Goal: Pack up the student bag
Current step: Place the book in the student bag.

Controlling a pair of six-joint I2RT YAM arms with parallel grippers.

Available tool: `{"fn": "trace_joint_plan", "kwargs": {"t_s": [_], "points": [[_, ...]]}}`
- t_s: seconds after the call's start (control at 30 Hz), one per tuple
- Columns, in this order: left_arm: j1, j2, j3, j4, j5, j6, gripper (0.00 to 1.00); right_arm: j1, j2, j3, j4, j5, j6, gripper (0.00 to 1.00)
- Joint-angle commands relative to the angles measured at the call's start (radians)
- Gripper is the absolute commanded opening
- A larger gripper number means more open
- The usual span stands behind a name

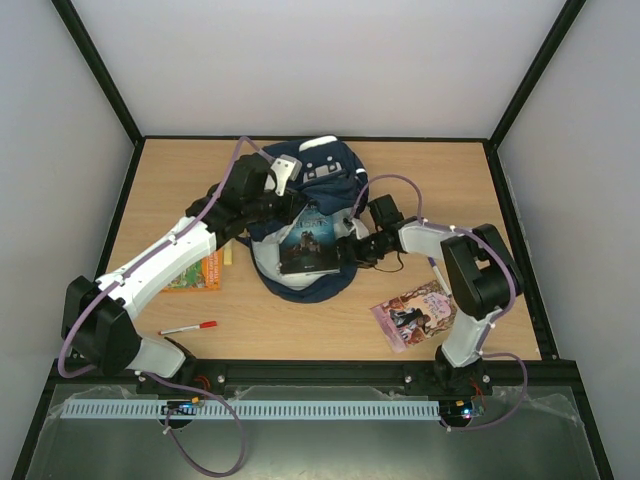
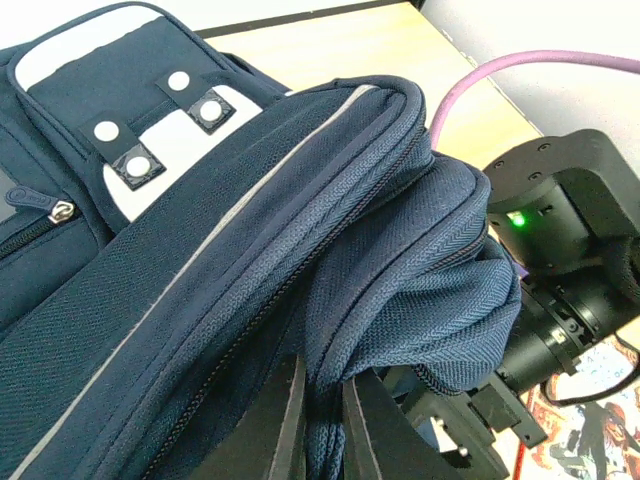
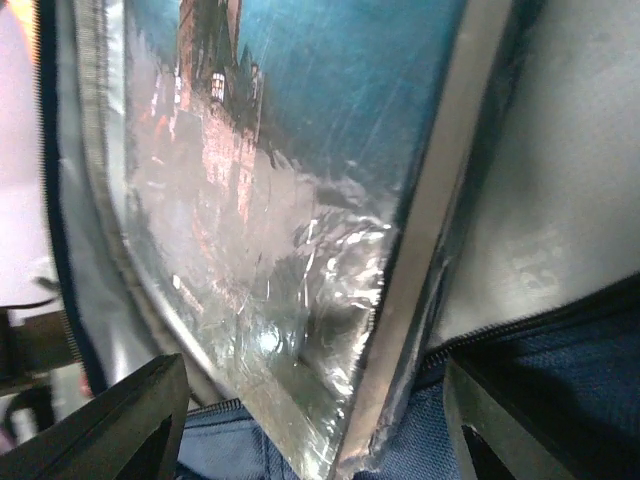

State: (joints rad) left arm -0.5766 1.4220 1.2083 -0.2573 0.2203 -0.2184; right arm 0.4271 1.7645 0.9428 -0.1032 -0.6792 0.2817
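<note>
Step in hand: getting the book [image 1: 308, 240] into the backpack [image 1: 330, 170]. One tool opens the mouth and the other feeds.

Left tool [image 2: 318, 425]: fingers together, clamped on a fold of the backpack rim beside the zip [image 2: 250, 330], lifting it. The backpack's front pocket and white patch lie just beyond this tool.

Right tool [image 3: 312, 400]: fingers well apart, not clamped. The lower edge of the book sits between them. Can't tell if either finger touches it. Grey lining [image 3: 560, 200] shows just past the book, so it sits in the mouth.

From above most of the cover shows, so I judge it barely started.

Next move: right tool closes on or butts the book edge, then pushes it along its length into the lining while left holds the rim up. Risk: a corner snags the zip.

Further out on the surface [image 1: 470, 180]:
- a pink-cover book [image 1: 415, 312] lies behind the right tool, near its base
- an orange book [image 1: 195, 272] and a red pen [image 1: 190, 327] lie behind the left tool, beside its arm
</note>
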Motion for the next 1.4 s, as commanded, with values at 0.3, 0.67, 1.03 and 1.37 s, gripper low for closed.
{"fn": "trace_joint_plan", "kwargs": {"t_s": [0.3, 0.67, 1.03, 1.37], "points": [[0.01, -0.008, 0.014, 0.101, 0.086, -0.036, 0.02, -0.053, 0.148, -0.001, 0.037, -0.227, 0.158, 0.69], [-0.025, 0.017, 0.013, 0.111, 0.123, -0.05, 0.02, -0.037, 0.242, 0.069, 0.037, -0.364, 0.181, 0.45], [-0.042, 0.022, 0.013, 0.112, 0.132, -0.049, 0.03, -0.021, 0.251, 0.131, 0.129, -0.391, 0.275, 0.47], [-0.046, 0.018, 0.014, 0.107, 0.109, -0.042, 0.02, 0.004, 0.246, 0.144, 0.167, -0.399, 0.292, 0.15]]}}
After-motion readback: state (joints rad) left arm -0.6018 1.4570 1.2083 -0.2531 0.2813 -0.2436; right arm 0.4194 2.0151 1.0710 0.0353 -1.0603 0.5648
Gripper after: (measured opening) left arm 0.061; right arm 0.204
